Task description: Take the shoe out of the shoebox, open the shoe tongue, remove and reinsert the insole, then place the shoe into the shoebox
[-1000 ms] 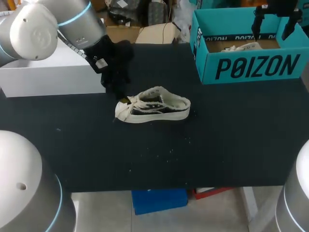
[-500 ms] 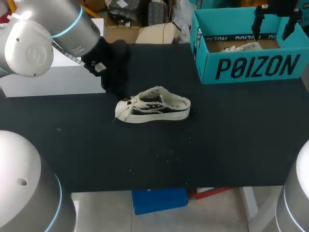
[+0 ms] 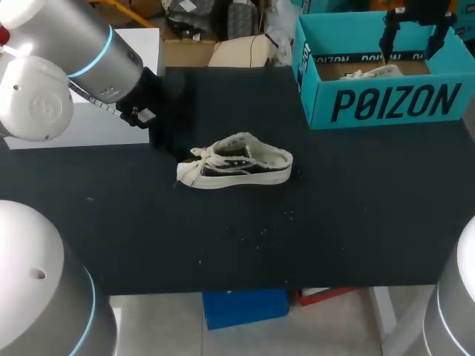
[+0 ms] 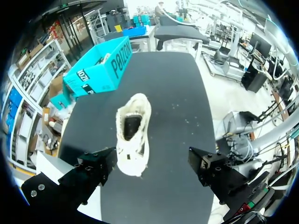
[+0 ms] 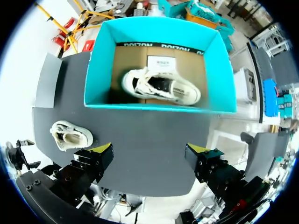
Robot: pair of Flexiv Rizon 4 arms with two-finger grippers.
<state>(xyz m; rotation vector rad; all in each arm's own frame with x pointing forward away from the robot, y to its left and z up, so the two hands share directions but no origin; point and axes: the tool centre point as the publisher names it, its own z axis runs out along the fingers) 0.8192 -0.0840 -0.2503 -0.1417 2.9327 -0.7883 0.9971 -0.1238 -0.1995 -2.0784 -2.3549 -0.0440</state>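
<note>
1. while the white shoe [image 3: 234,161] sits near the middle of the black table [image 3: 356,222], toe toward the left arm [image 3: 89,52], the left gripper [image 4: 152,164] hangs close by that toe with its fingers spread wide, grasping nothing.
2. the right gripper [image 5: 149,151] hovers above the teal shoebox [image 3: 386,104] at the table's far right corner, fingers parted and empty.
3. a second shoe [image 5: 161,86] lies inside that shoebox.

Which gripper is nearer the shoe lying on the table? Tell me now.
Left. The left gripper is open right at the shoe's toe end; the right gripper hangs over the shoebox, well away from it.
</note>
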